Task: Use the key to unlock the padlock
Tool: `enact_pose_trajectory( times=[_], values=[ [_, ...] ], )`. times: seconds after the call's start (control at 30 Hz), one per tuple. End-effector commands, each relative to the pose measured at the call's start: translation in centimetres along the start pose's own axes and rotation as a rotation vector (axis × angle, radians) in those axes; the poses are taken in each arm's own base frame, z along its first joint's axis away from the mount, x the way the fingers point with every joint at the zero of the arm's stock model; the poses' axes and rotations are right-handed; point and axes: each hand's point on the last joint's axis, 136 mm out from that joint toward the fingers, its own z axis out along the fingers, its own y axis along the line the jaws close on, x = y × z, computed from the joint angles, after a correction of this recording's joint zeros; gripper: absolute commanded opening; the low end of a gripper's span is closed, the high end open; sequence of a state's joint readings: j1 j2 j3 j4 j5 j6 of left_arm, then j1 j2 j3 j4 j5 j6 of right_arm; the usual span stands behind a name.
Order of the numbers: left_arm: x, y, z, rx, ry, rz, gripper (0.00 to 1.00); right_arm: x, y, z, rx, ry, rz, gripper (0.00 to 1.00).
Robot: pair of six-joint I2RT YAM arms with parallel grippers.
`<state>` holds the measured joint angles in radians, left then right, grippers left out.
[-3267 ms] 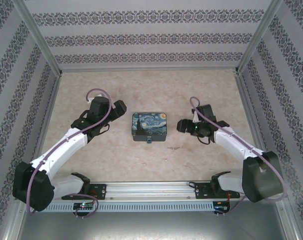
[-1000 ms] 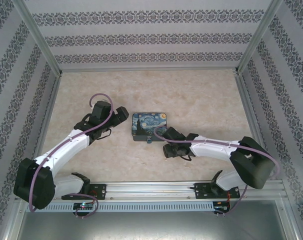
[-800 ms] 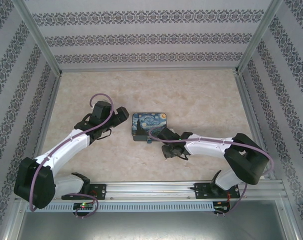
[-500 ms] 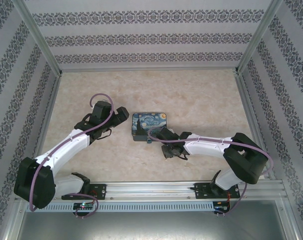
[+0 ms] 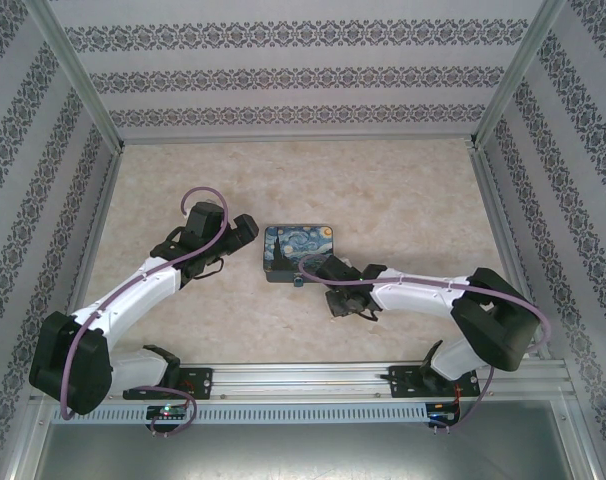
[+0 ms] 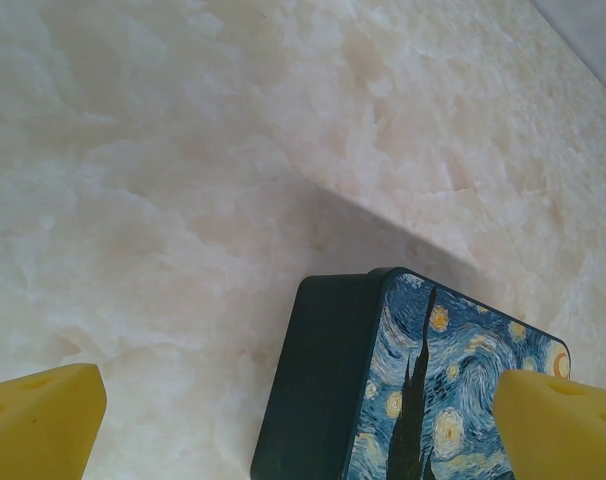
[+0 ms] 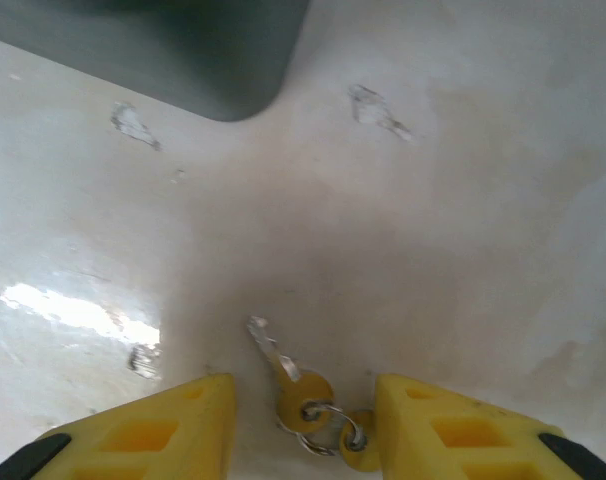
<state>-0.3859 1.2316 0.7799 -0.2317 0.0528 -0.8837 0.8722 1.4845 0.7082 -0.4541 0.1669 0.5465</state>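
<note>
Closely, right claw [image 7: 303, 388] spread astride key [image 7: 283, 370], box [image 7: 183, 60] corner well beyond

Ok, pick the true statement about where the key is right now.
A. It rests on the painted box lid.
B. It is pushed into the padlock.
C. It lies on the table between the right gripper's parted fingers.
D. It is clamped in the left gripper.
C: the right wrist view shows the key lying flat on the table, with the yellow fingers of the right gripper standing apart on either side of it.
</note>
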Motion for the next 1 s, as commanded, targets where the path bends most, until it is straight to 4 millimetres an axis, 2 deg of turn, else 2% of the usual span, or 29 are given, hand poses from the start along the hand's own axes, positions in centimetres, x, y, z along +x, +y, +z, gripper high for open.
enact_pose_trajectory(
  times=[0.0, 0.27, 0.53, 0.8, 0.97],
  values=[
    [-1.1, -1.2, -0.2, 0.037, -0.026, -0.013, 0.99, 1.4, -1.6, 0.1, 0.040, 0.043, 0.015, 0.40],
    [-1.0, -1.2, -0.1, 0.039, -0.022, -0.015, 0.99, 1.1, -1.4, 0.6, 0.030, 0.052, 0.020, 0.36],
    [-0.6, -1.1, -0.1, 0.044, -0.007, -0.010, 0.99, 1.1, -0.9, 1.6, 0.023, 0.074, 0.020, 0.23],
    [-0.3, -1.1, 0.1, 0.047, 0.004, -0.005, 0.99, 0.6, -0.9, 0.7, 0.002, 0.051, 0.013, 0.01],
    [-0.3, -1.2, 0.1, 0.050, 0.007, -0.001, 0.99, 0.0, -0.6, -0.4, -0.045, 0.019, 0.031, 0.00]
  ],
)
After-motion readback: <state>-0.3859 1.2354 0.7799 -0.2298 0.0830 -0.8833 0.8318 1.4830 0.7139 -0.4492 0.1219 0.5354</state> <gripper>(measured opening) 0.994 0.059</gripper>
